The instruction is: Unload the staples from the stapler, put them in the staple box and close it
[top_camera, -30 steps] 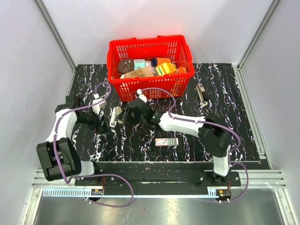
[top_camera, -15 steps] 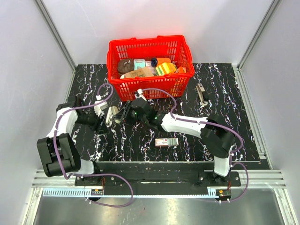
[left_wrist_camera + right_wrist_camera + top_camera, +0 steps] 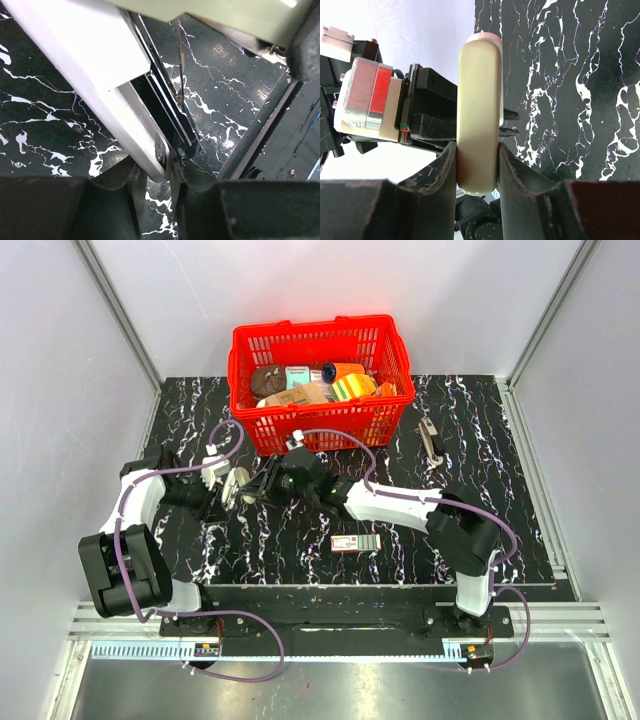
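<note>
Just now the left gripper [image 3: 159,172] goes from wide open to pinched on the tip of the stapler [image 3: 478,100], held near one end by the right gripper [image 3: 477,167] above the table [image 3: 500,440] by the red basket [image 3: 320,430], so both arms look set to pull the staple tray open.

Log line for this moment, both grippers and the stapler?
right gripper: holds stapler near one end | left gripper: pinches the stapler too | staples out: cannot tell
</note>
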Controlling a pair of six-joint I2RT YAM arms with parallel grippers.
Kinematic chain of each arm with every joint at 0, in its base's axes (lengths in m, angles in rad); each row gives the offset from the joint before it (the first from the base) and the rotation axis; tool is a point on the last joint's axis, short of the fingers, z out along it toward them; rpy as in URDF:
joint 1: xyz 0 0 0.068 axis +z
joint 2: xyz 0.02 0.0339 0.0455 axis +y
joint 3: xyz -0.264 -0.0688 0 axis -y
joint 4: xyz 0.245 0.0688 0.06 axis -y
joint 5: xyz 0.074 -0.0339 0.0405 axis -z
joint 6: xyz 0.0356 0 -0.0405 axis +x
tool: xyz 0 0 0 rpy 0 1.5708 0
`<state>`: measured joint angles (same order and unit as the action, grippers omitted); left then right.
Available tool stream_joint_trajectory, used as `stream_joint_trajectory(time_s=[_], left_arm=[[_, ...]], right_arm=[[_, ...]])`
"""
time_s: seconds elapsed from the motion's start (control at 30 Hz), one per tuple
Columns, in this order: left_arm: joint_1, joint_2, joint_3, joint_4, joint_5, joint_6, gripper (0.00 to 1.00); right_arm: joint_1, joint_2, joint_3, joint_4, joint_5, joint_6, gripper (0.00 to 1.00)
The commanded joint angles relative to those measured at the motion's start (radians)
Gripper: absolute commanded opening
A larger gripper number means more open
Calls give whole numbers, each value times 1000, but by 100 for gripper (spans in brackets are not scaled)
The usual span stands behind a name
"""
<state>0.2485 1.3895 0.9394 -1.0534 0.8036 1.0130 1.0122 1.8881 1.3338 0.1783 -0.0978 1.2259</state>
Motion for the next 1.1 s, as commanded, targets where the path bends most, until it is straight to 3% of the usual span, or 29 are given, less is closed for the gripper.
stream_joint_trajectory(time_s=[0.0,0.23,0.43,0.77,1.07], left_arm=[[-2,-29,4,23,13,68,24],[-2,-61,-10,79,-41,64,15],[-2,-96,-39,182,-107,42,1],[-90,-202,-171,443,-346,110,0],[-192,-308,-306,670,-477,168,0]], right_arm=[[3,-1,-19,63,-88,0,0],[-1,8,-58,14,-135,-81,0],[-1,-17,-67,-68,-152,-233,0],[-1,-43,-67,-221,-169,-414,0],[-4,-60,-62,-281,-163,-537,0]])
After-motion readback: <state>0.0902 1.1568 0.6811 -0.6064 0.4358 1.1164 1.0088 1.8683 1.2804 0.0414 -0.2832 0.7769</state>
